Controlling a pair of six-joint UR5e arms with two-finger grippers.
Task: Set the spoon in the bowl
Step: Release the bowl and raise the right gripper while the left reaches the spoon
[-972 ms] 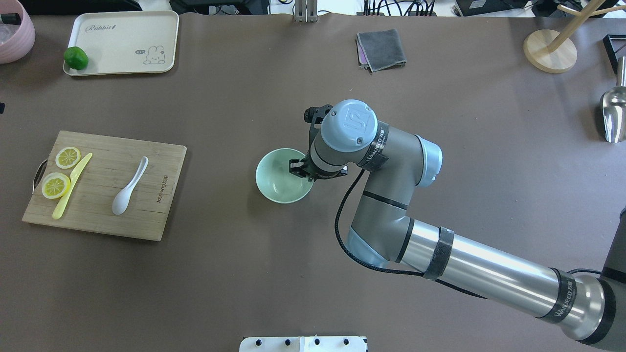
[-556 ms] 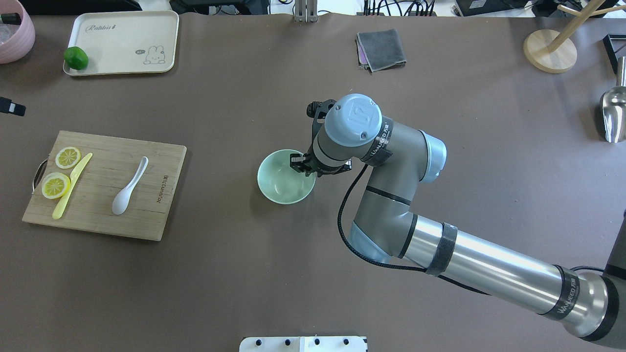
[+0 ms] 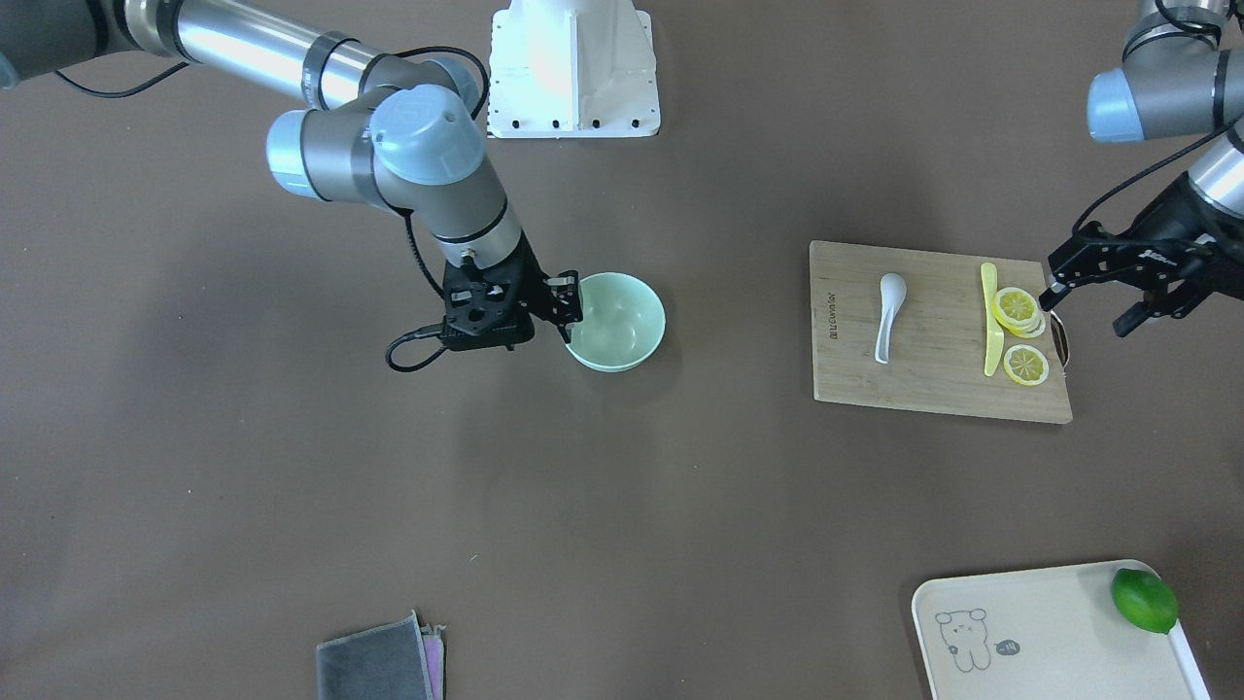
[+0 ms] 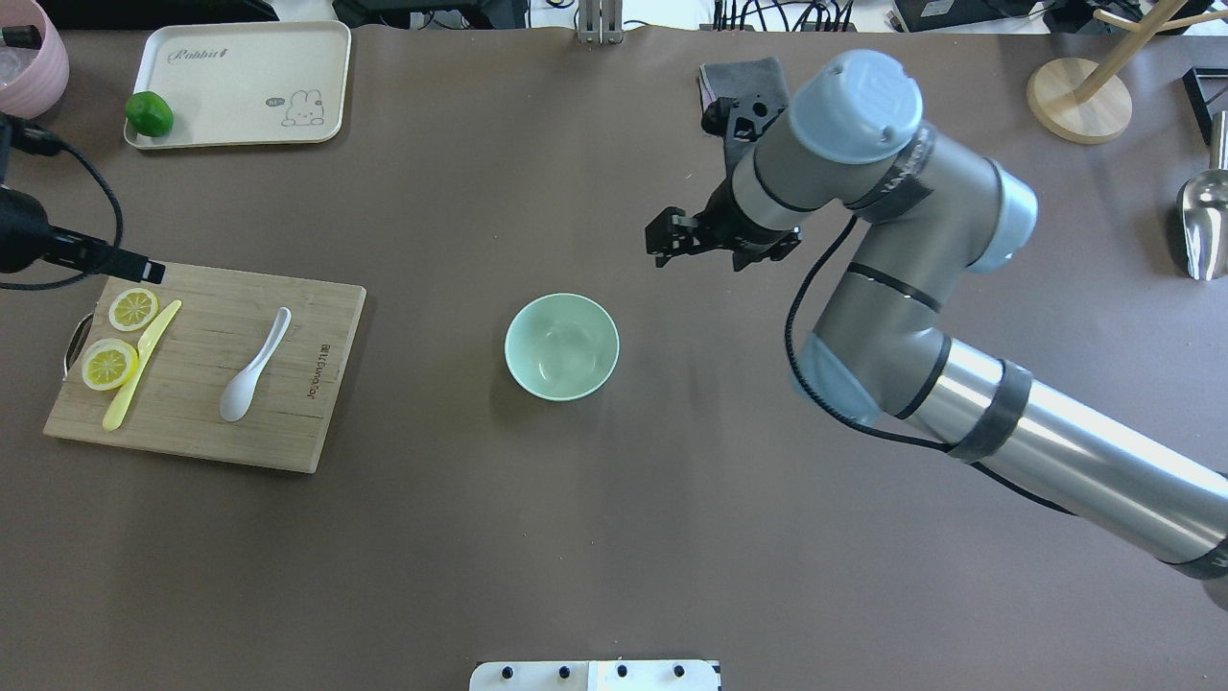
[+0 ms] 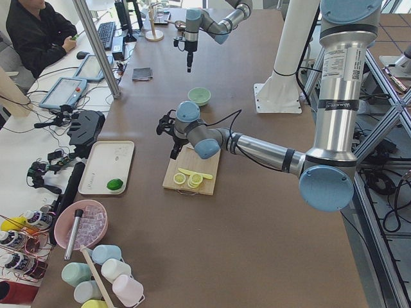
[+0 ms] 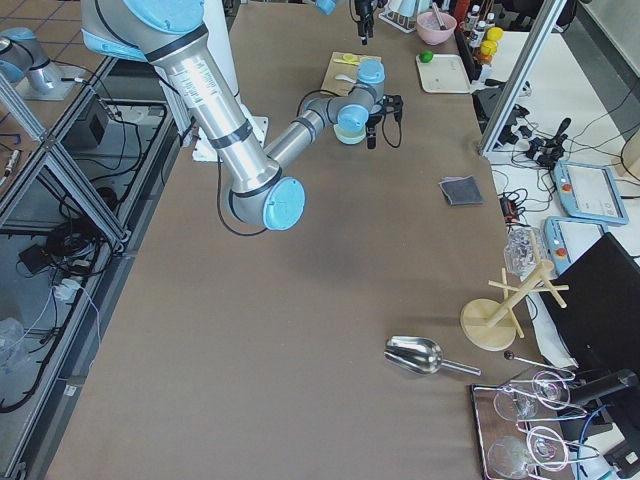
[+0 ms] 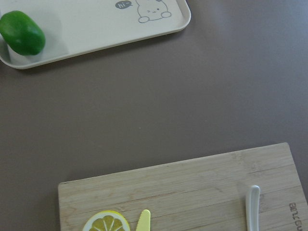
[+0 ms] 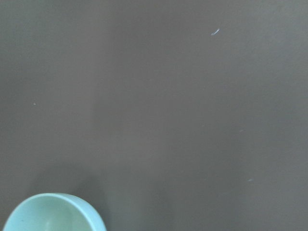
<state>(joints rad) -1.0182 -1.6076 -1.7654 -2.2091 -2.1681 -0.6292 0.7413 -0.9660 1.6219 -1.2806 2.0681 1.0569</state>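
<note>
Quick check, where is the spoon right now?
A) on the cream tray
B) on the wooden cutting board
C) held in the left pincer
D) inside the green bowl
B: the spoon lies flat on the cutting board, and the bowl sits apart from it with nothing inside.

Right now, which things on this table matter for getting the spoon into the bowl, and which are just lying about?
For the job: spoon; bowl.
Lying about: cutting board under the spoon; yellow knife; lemon slices; tray; green fruit; grey cloth; wooden stand; metal scoop.
</note>
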